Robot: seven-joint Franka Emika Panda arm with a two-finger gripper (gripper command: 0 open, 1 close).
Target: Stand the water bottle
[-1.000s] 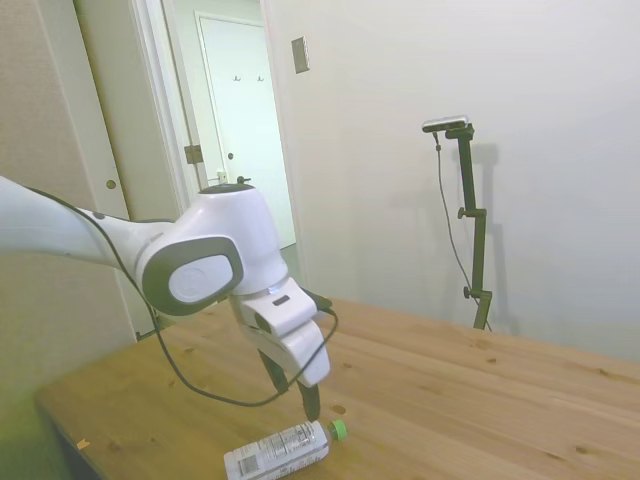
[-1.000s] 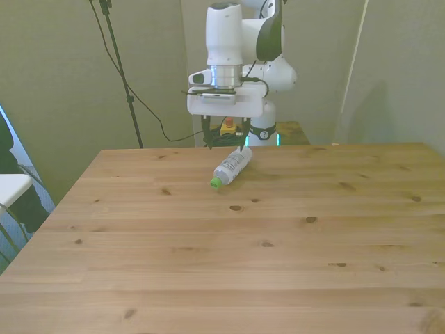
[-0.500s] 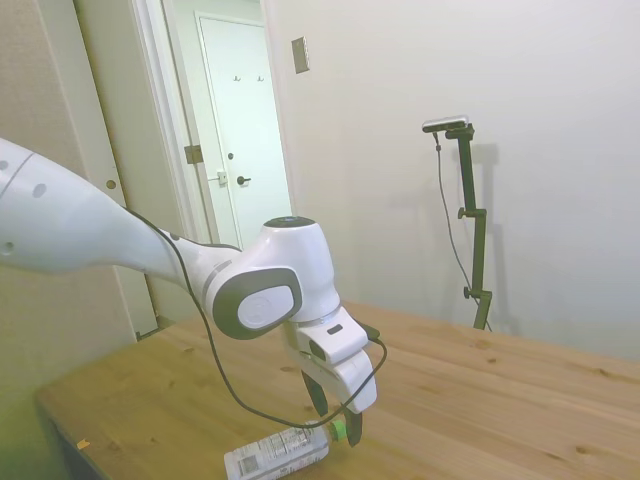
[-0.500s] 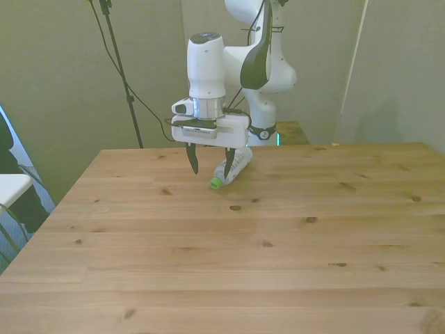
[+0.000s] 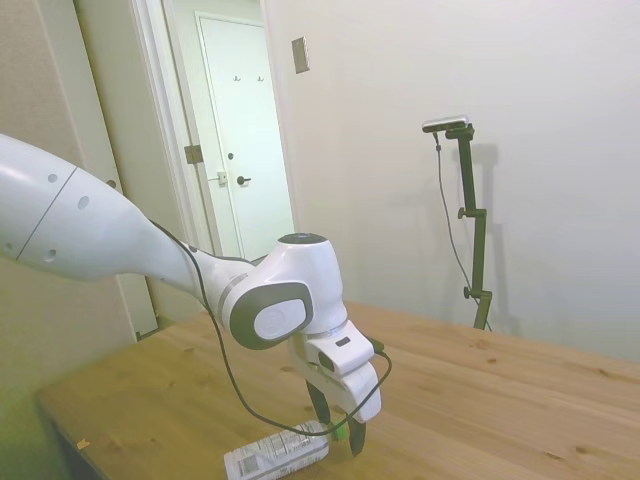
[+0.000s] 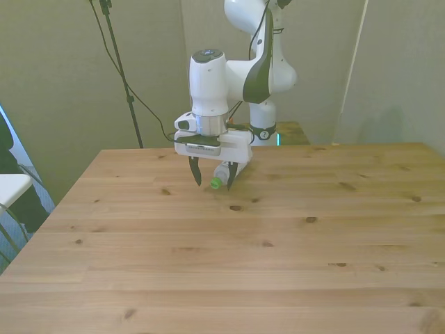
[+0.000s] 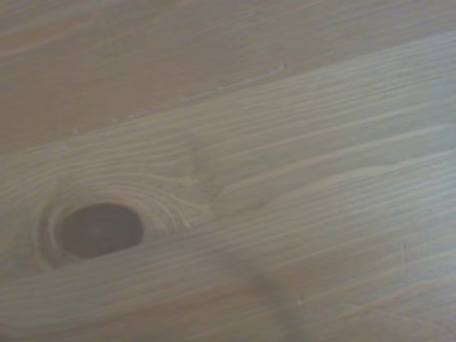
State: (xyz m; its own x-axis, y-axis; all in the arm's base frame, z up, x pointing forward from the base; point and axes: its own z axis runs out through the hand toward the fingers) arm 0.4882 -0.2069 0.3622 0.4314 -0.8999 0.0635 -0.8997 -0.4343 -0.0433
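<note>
Now my claw [image 6: 211, 181] hangs spread, fingertips just above the wooden table [image 6: 278, 264], straddling the green cap [image 6: 216, 183] of the water bottle [image 5: 278, 453], which lies on its side between and behind my fingers. Step: pre-grasp at the neck. Next, probably: close, then tip upright. Clear thin plastic, cylindrical, likely to roll; knotty pine under the wrist.

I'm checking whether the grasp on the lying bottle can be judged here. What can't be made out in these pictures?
- Water bottle body, front view: partly hidden behind the open gripper; the green cap and some of the body show.
- Bottle base, side view: close to the picture's bottom edge; label print too small to read.
- Finger contact with the neck: hidden by the fingers.
- Wrist view: blurred, only table wood and a knot.
</note>
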